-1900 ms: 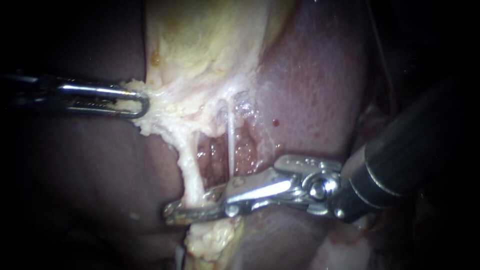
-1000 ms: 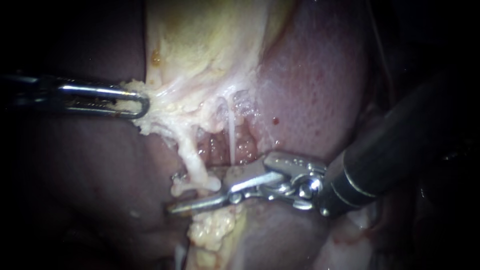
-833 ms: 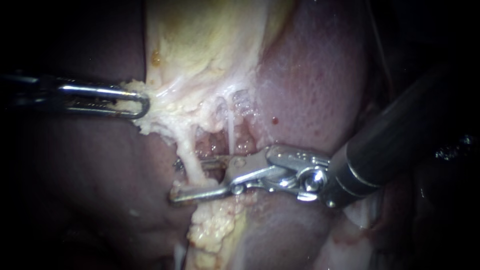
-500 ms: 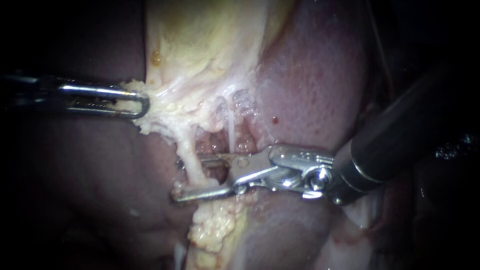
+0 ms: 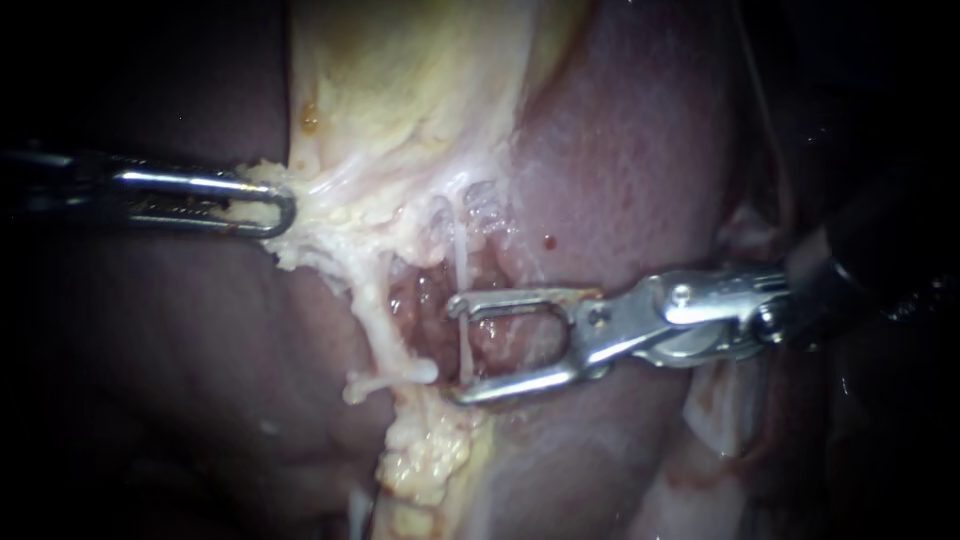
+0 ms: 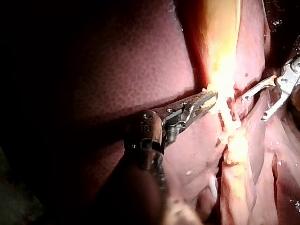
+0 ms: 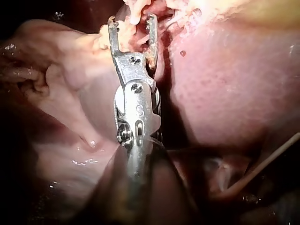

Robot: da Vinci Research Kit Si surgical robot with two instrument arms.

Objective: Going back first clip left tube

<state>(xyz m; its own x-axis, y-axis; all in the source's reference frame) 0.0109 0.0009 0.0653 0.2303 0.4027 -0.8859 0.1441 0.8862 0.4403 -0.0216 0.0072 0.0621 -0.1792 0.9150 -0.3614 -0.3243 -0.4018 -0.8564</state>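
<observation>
One left tube [image 5: 383, 325] just beyond right instrument [image 5: 457, 350].

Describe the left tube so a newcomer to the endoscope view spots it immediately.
Find the yellow gallbladder high in the endoscope view; two strands descend from its lower edge. The left tube is the thick, lumpy, whitish one; the right tube beside it is thread-thin.

Endoscope light centred, edges fall to black. Left wrist view: hard glare on gallbladder [image 6: 224, 70], rest in shadow. Glints on right instrument [image 5: 460, 350] metal.
</observation>
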